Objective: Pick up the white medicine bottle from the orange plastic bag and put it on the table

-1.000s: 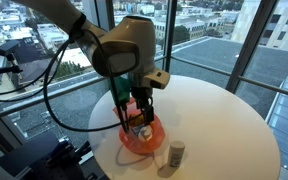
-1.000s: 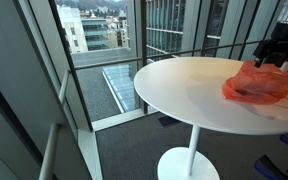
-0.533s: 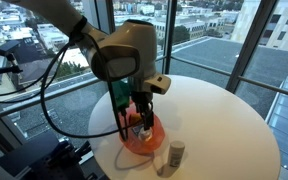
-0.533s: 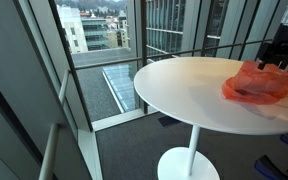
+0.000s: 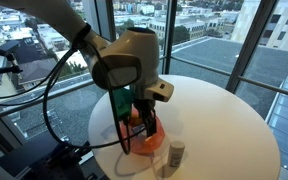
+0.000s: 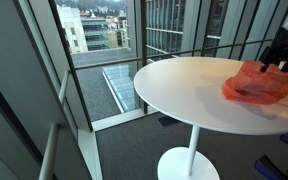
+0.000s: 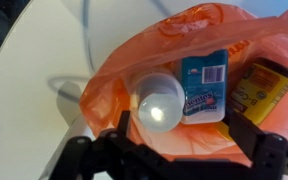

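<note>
The orange plastic bag [image 7: 134, 60] lies open on the round white table [image 5: 219, 115]. In the wrist view a white medicine bottle [image 7: 156, 103] lies inside it, its round end facing the camera, next to a blue-labelled white container [image 7: 204, 85] and a yellow-labelled dark item [image 7: 259, 88]. My gripper [image 7: 174, 150] is open just above the bag, its fingers spread over the bag's mouth, holding nothing. In both exterior views the gripper [image 5: 139, 122] [image 6: 277, 62] hangs over the bag [image 5: 144, 140] [image 6: 256, 82].
A small grey bottle with a white cap [image 5: 175, 153] stands on the table beside the bag, near the table's edge. The table stands on a pedestal [image 6: 189, 160] next to glass walls and a railing. A black cable [image 5: 54, 90] loops from the arm.
The arm has moved down and slightly sideways, bringing the open gripper closer to the bag. The bag and its contents have not moved.
</note>
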`<state>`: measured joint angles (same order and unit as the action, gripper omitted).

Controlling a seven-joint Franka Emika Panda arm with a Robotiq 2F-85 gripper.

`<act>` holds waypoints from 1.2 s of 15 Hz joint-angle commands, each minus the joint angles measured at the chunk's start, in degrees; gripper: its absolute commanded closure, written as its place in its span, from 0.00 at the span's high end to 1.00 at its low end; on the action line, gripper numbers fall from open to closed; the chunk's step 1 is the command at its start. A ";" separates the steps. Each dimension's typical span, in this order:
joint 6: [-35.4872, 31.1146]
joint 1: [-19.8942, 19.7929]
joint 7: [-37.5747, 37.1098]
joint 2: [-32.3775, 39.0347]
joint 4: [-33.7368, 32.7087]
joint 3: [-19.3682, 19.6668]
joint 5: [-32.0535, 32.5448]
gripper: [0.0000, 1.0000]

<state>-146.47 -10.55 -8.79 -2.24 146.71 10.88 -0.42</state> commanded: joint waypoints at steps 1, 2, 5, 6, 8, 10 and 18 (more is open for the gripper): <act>-2.75 -0.33 2.03 0.48 0.69 0.16 -0.16 1.00; -3.20 -0.23 2.16 0.62 0.82 0.08 -0.25 1.00; -4.49 -0.02 2.32 0.99 1.12 -0.11 -0.22 1.00; -4.75 0.02 2.47 1.13 1.16 -0.15 -0.28 1.00; -5.07 0.09 2.59 1.46 1.29 -0.25 -0.12 1.00; -5.26 0.21 2.59 1.66 1.46 -0.39 -0.12 1.00; -5.18 0.36 1.45 1.88 1.37 -0.46 0.96 0.49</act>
<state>-151.29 -10.12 -7.55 0.09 148.02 10.47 -0.43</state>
